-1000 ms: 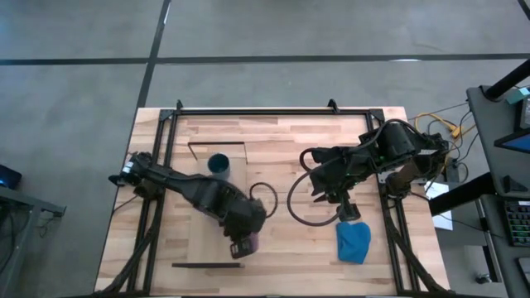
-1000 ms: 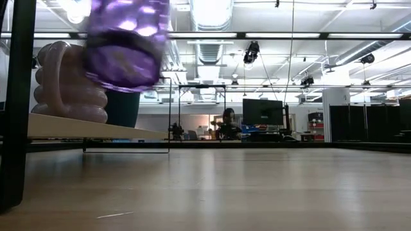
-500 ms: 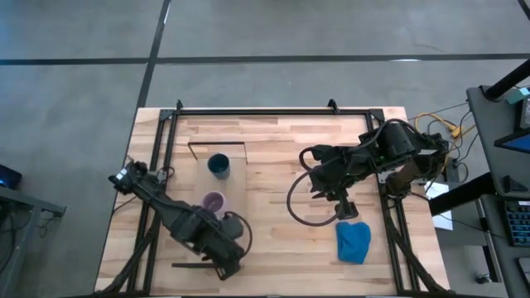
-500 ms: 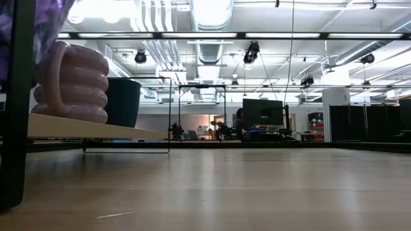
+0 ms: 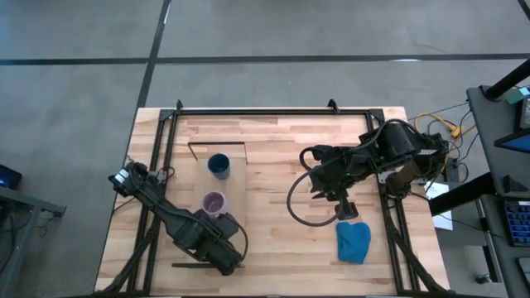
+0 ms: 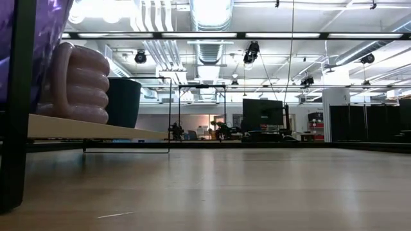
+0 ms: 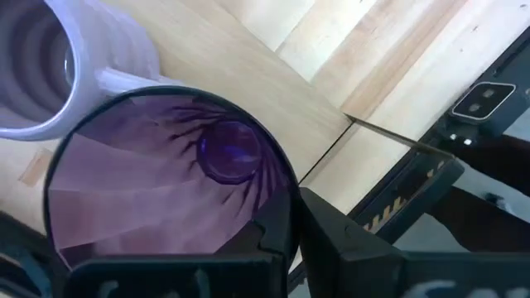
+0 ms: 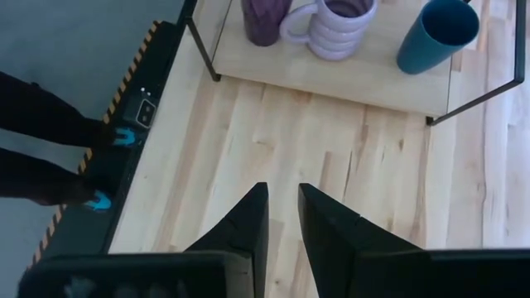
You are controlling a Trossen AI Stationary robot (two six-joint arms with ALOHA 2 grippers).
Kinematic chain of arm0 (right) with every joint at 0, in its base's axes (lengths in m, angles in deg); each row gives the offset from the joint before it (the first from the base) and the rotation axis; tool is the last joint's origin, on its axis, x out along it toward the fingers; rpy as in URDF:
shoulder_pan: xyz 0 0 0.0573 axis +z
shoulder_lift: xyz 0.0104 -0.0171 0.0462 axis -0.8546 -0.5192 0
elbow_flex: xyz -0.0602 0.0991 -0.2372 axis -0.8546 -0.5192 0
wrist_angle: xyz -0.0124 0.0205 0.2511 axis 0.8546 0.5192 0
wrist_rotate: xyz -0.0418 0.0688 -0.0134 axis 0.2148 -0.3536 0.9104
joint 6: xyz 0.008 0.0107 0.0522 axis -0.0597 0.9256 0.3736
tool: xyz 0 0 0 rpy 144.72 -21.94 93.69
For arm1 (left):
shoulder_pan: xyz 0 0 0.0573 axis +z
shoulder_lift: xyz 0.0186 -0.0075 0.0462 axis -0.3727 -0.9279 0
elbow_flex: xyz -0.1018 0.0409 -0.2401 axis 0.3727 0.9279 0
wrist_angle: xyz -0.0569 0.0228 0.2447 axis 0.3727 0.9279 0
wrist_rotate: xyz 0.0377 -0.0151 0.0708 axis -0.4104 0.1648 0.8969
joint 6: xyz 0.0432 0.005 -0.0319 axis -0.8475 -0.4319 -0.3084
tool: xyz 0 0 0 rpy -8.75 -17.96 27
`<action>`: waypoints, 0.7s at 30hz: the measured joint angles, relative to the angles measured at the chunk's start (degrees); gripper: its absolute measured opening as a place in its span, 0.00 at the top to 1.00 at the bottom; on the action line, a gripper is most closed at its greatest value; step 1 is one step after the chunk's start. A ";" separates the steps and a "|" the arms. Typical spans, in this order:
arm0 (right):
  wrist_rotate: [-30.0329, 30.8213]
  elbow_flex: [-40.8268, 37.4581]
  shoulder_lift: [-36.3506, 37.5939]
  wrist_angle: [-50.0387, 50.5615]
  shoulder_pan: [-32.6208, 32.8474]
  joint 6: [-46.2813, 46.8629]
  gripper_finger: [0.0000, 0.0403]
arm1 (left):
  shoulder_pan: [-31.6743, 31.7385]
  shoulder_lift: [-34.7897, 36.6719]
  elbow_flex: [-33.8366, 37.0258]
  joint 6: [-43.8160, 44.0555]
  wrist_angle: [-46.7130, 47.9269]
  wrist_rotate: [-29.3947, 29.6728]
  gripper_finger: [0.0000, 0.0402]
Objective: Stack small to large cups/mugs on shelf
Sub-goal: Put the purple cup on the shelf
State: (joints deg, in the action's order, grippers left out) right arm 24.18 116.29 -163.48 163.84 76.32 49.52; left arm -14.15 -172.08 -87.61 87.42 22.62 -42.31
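Observation:
The shelf (image 5: pixel 217 223) is a light plank on thin dark brackets at the table's left. A dark blue cup (image 5: pixel 219 165) stands on its far part and a ribbed lilac mug (image 5: pixel 214 202) on its middle. My left gripper (image 5: pixel 220 255) points down over the near end, shut on the dark purple tumbler (image 7: pixel 166 190). From the right wrist camera the tumbler (image 8: pixel 263 21) shows beside the mug (image 8: pixel 335 25); whether its base touches the plank I cannot tell. My right gripper (image 5: pixel 346 211) hangs over the table's right half, a little open, nothing between its fingers. My left gripper holds the tumbler by its rim (image 7: pixel 286 195), on the side away from the mug. One finger is inside the wall and the other finger (image 7: pixel 339 240) is outside it. The fingers come from above, pointing down. The tumbler is upright, mouth up.
A bright blue cloth (image 5: pixel 354 242) lies near the table's front right, just past my right gripper. A dark cable loop (image 5: pixel 298 207) hangs from my right arm over the middle of the table. Black frame rails (image 5: pixel 248 110) run along the table's far and side edges.
My left gripper has carried the tumbler from beside the shelf's right side toward the table's left and near edges, to above the shelf's near end, sinking a little and rolling at the wrist. The lilac mug, hidden under the arm before, now shows.

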 joint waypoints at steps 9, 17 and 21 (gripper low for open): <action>-0.04 0.00 0.00 0.01 0.00 0.88 0.84 | -0.19 0.01 0.36 0.94 -0.68 0.38 1.00; -0.08 0.00 0.00 0.01 0.00 0.88 0.84 | -0.17 -0.04 0.42 0.92 -1.11 -1.94 0.95; -0.10 0.00 0.00 0.01 0.00 0.88 0.84 | -0.17 -0.07 0.44 0.94 -1.08 -3.59 0.87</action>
State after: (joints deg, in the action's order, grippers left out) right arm 24.07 116.29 -163.48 163.85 76.32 50.40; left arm -14.32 -172.15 -87.17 88.36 21.54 -45.90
